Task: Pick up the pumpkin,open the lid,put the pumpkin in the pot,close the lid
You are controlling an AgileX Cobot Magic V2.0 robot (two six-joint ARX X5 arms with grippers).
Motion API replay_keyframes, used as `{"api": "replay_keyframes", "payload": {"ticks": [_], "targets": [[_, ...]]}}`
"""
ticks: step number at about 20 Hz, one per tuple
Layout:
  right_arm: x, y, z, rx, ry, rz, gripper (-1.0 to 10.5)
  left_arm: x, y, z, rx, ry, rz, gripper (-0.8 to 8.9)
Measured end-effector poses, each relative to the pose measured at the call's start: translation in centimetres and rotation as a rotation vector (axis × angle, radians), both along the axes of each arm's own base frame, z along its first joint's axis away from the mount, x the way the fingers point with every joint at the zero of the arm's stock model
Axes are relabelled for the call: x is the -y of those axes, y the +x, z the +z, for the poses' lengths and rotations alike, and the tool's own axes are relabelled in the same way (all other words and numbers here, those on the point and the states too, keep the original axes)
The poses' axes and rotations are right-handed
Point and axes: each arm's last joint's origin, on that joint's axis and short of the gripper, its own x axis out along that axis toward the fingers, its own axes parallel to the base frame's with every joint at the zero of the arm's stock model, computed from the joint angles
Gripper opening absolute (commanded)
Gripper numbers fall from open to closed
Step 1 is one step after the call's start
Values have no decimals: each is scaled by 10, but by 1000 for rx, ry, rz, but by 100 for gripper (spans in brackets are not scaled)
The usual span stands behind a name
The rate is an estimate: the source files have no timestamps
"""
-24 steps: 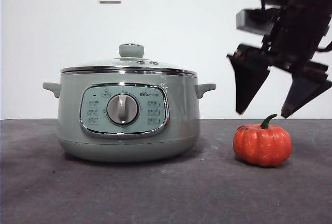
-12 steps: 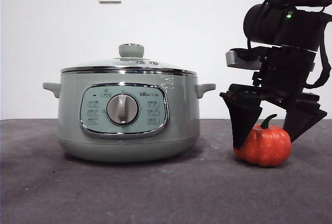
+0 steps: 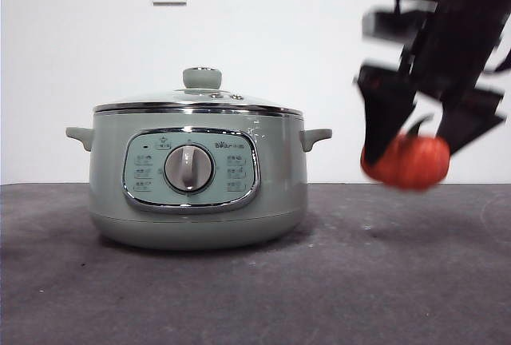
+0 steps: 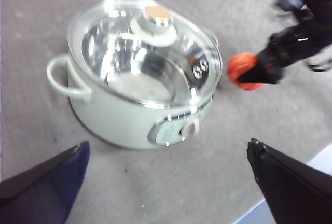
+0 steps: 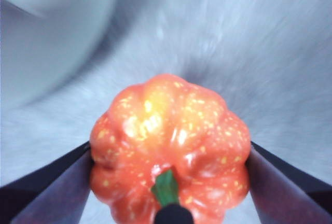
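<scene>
Gripping the pumpkin point(image 3: 407, 161) between its 2 jaws, right gripper point(image 3: 415, 133) has it off the table point(image 3: 239, 297), beside the pot point(image 3: 196, 181). Lid point(image 3: 200, 99) on. Left gripper point(image 4: 166, 182) jaws spread wide, empty.

The table point(image 3: 239, 297) is covered in a dark grey, faintly speckled mat. Only the pot point(image 3: 197, 181) (lid point(image 3: 200, 99) seated on top) rests on it, left of middle.
</scene>
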Motion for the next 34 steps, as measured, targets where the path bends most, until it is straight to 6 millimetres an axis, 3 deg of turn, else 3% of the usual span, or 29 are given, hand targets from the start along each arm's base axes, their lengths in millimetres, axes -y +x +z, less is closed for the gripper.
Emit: {"api": "replay_keyframes", "payload": {"ticks": [6, 9, 14, 20, 25, 30, 31, 34], "targets": [[22, -57, 76, 234, 103, -6, -9, 15, 58, 17, -5, 1, -76, 821], [35, -88, 101, 324, 142, -9, -9, 32, 93, 24, 22, 34, -95, 821], [49, -123, 119, 382, 183, -25, -9, 73, 153, 25, 35, 59, -170, 821], [50, -134, 120, 344, 238, 22, -9, 119, 206, -1, 22, 131, -187, 821], [49, -135, 119, 334, 245, 26, -9, 132, 225, -33, -49, 194, -165, 821], [49, -135, 119, 334, 245, 26, -9, 135, 226, -37, -59, 200, -170, 807], [49, -135, 119, 334, 245, 26, -9, 135, 225, -38, -66, 203, -172, 750], [49, -135, 119, 334, 245, 26, -9, 135, 224, -39, -82, 217, -172, 419]]}}
